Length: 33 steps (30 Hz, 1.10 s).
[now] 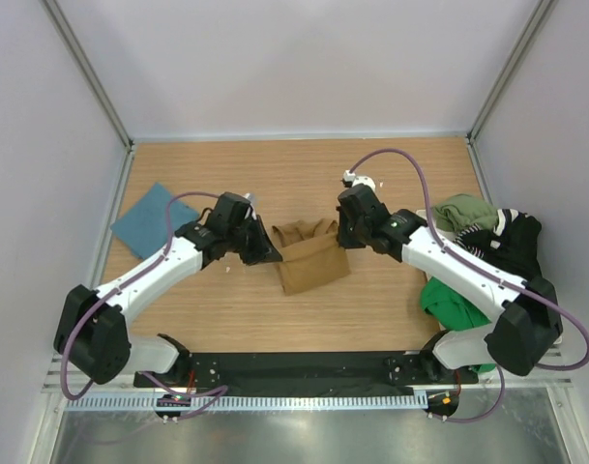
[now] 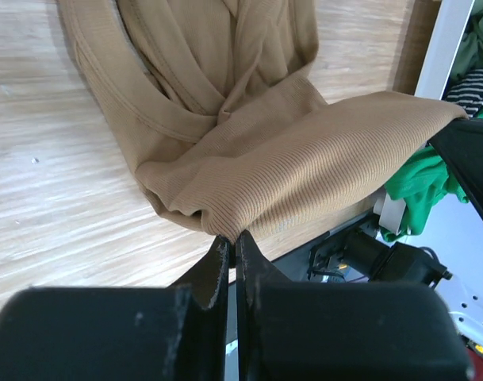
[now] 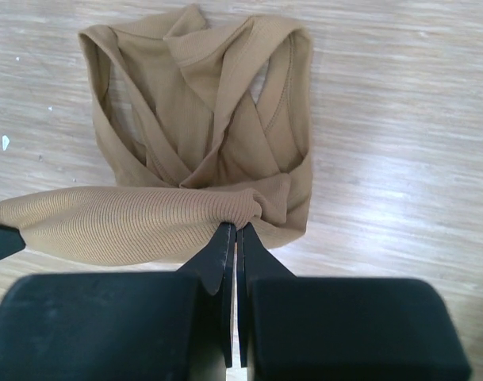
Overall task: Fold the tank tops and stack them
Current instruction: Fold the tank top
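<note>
Where pale walls (image 1: 294, 58) box in the wooden table (image 1: 294, 164), we see a heap of green, olive and black tops (image 1: 487, 246) crowding its right edge. The tan tank top (image 1: 309, 261) lies mid-table between the arms, its length running near to far, with crossed straps toward the far wall and its lower part doubled up over itself, while a teal top (image 1: 149, 220) lies flat well apart at the left. We find the left gripper (image 2: 231, 246) and right gripper (image 3: 235, 234) each pinched tight on an end of the tan cloth's raised fold.
</note>
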### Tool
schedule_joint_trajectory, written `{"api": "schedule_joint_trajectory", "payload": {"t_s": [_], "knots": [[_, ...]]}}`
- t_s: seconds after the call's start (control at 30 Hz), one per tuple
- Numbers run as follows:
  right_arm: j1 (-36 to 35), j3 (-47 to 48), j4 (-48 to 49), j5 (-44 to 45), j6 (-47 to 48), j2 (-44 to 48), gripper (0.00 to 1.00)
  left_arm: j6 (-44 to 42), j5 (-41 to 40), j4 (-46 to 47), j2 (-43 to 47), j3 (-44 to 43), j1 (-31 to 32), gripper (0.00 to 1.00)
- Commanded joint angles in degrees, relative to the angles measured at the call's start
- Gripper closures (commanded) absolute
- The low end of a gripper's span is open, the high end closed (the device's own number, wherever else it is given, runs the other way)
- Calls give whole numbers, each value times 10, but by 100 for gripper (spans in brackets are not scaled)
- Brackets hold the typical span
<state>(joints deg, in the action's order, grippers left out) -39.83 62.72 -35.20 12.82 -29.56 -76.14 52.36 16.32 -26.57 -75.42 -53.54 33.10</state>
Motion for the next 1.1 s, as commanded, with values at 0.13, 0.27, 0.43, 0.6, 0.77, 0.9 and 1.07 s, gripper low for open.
{"api": "schedule_joint_trajectory", "payload": {"t_s": [0.13, 0.27, 0.43, 0.6, 0.77, 0.9, 1.07], "knots": [[34, 79, 49, -17, 40, -67, 99, -36, 40, 15, -46, -48, -47, 100], [51, 116, 58, -33, 48, -121, 99, -35, 57, 31, -76, -66, -76, 100], [74, 167, 67, -46, 52, -175, 99, -41, 75, 42, -133, -99, -106, 100], [94, 209, 79, -67, 53, -226, 99, -43, 86, 49, -188, -136, -123, 100], [113, 237, 93, -88, 53, -271, 99, -45, 95, 49, -258, -184, -134, 100], [132, 264, 115, -111, 50, -313, 99, -49, 100, 45, -302, -219, -146, 99], [146, 308, 122, -102, 29, -379, 97, -59, 101, 32, -377, -292, -166, 87]]}}
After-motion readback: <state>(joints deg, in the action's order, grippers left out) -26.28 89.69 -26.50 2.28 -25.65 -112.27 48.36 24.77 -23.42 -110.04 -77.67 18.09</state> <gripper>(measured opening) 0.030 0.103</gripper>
